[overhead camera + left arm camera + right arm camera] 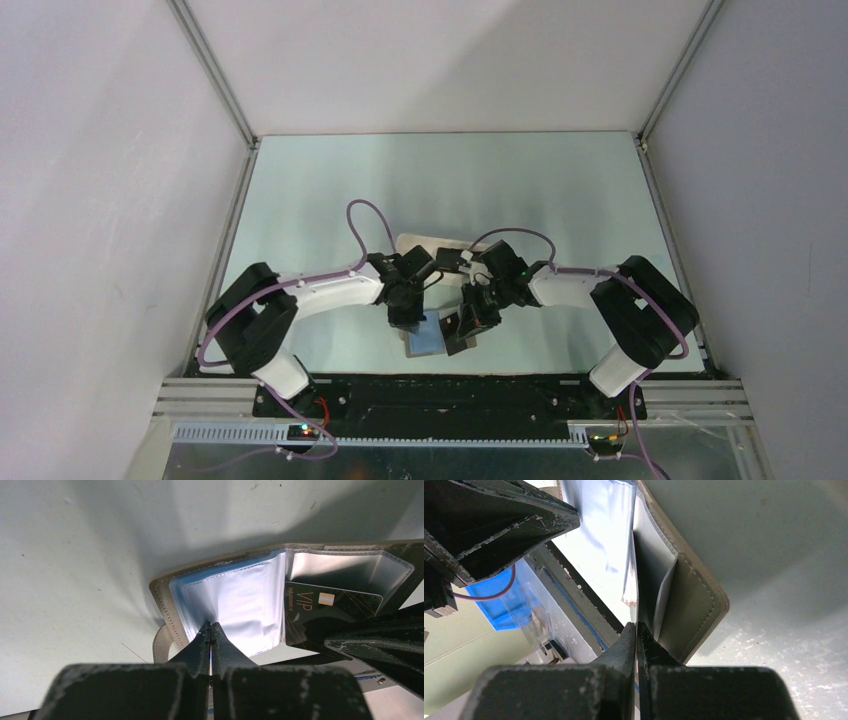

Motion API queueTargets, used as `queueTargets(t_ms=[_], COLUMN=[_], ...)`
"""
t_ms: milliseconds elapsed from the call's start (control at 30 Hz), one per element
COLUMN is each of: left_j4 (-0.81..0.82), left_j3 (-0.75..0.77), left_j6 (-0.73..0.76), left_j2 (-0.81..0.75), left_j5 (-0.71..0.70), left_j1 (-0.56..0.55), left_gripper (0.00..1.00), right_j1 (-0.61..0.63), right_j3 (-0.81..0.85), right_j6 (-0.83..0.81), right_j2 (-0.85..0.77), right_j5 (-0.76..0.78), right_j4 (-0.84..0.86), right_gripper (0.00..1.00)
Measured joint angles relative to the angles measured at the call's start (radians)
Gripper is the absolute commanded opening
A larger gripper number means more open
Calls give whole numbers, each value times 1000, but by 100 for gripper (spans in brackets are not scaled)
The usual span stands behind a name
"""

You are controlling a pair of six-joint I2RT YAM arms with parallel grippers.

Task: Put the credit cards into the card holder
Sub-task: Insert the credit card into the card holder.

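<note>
The card holder (425, 337) lies open near the table's front edge, silvery-blue inside up. In the left wrist view its grey-brown cover (162, 597) frames clear sleeves. My left gripper (211, 626) is shut on a sleeve's lower edge. A black credit card (325, 607) marked VIP sits partly inside the right-hand pocket. My right gripper (637, 626) is shut on that card, seen edge-on (636, 605) beside the cover (694, 605). In the top view the left gripper (405, 312) and right gripper (466, 325) meet over the card holder. Other cards are not visible.
A long white tray (425, 243) lies just behind the two grippers. The black front rail (450, 388) runs close below the card holder. Metal frame posts and grey walls bound the table on the left, right and back.
</note>
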Motion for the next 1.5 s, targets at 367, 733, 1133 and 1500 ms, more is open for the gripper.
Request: queueTargets(t_ms=[367, 733, 1133, 1500], left_j4=[-1, -2, -2, -2], left_j3=[2, 3, 3, 3], left_j6=[7, 7, 7, 7], left_j2=[3, 3, 3, 4], left_j5=[0, 0, 0, -1], left_j1=[-1, -2, -4, -6], left_gripper=[0, 0, 0, 0], right_j1=[0, 0, 4, 4], right_j3=[18, 21, 25, 103], right_j6=[-40, -60, -66, -50], right_j2=[11, 3, -8, 53], right_j5=[-20, -19, -9, 32], right_j4=[-4, -16, -31, -87], right_gripper=[0, 0, 0, 0])
